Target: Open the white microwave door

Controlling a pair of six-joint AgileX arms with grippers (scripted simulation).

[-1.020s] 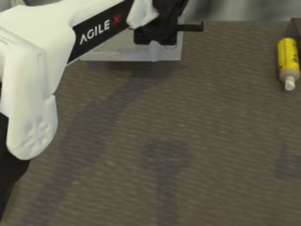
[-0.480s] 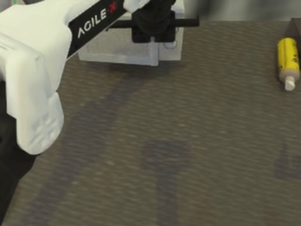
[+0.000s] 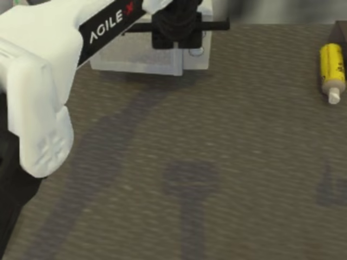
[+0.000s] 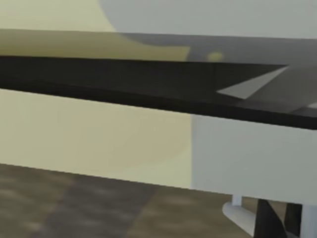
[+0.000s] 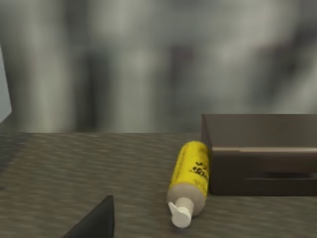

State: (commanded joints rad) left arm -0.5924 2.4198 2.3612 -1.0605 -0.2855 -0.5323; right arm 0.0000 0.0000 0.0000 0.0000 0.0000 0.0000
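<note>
Since a second ago your left gripper (image 3: pixel 176 24) has shifted slightly left at the white microwave (image 3: pixel 149 54), apparently swinging its door; jaws' state unclear.

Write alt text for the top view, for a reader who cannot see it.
The left arm stretches from the left edge to the white microwave at the table's far edge, its dark gripper over the microwave's top. A yellow bottle lies at the far right on the brown table.
</note>
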